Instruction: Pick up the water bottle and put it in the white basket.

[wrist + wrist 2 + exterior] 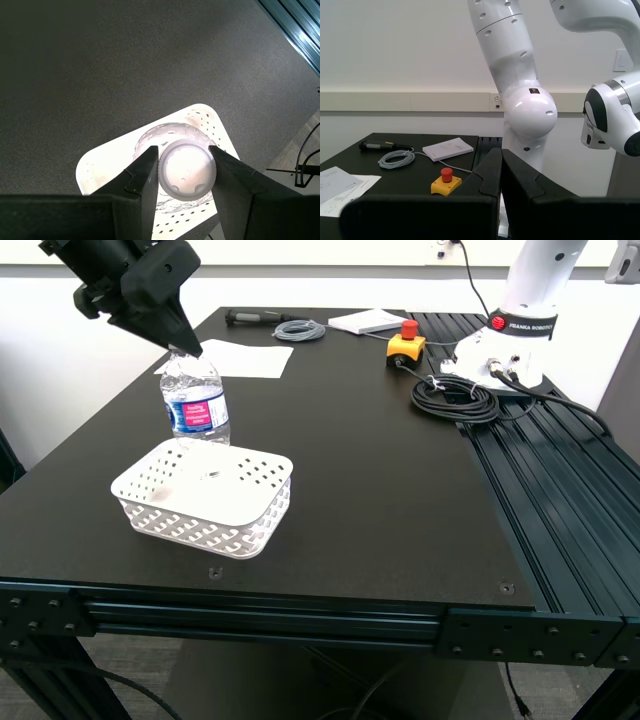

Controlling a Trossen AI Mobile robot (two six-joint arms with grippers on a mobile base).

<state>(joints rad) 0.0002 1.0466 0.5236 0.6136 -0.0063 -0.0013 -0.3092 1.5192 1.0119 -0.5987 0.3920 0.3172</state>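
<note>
White cap of the water bottle (195, 398) sits clamped in our first pincer (186, 172), hanging over the white basket (204, 496) directly beneath. Risk: the smooth cap slipping, toppling the bottle onto the bench (380, 480).

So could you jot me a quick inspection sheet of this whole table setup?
Surface: black table, bare at the middle.
Job's things: bottle upright, beside or just over the basket; I cannot tell which.
Clutter: paper, booklet, yellow stop button.
Claws: first claw shut on the bottle cap; second claw shut, empty.
Cables: black coil, grey coil.
Surroundings: white robot arm, wall.
</note>
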